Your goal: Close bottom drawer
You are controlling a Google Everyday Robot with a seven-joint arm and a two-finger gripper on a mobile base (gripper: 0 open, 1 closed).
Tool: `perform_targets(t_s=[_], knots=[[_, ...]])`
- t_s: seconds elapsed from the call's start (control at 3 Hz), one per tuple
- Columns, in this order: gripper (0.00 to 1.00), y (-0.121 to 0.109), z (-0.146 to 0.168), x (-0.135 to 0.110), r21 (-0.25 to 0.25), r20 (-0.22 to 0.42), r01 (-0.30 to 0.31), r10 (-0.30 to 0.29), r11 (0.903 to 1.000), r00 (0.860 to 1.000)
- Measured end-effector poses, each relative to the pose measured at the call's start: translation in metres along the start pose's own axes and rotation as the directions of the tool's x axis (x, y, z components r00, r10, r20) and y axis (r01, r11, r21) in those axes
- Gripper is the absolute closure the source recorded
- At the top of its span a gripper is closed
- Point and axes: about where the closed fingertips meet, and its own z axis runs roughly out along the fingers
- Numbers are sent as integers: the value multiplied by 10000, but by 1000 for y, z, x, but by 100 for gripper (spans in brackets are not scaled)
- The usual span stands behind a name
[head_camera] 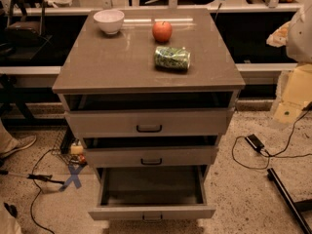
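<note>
Grey-beige drawers fill your view, and your gripper shows at the right edge of the frame, wide open and tilted a little off straight down. The bottom drawer (122, 212) stands pulled far out at the foot of the cabinet (112, 67), dark handle facing you. Above it, the middle drawer (112, 156) and top drawer (107, 123) sit part-open. On top are a white bowl (108, 21), an apple (162, 31) and a green can (172, 58) on its side. Cables (243, 164) lie on the floor at both sides.
</note>
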Motion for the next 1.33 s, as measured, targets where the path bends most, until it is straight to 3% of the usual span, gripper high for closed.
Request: perform_targets(t_s=[0.33,0.67,1.0,1.33], knots=[[0,1,3,1,-59,9,-64,64,10000,10000],[0,30,58,11,-1204,90,-1278,1298,9845,9915],[0,75,138,6,-2828,645,-3161,3467,9056,9357],[0,125,217,-27,-4596,921,-4248,5176,7799,8506]])
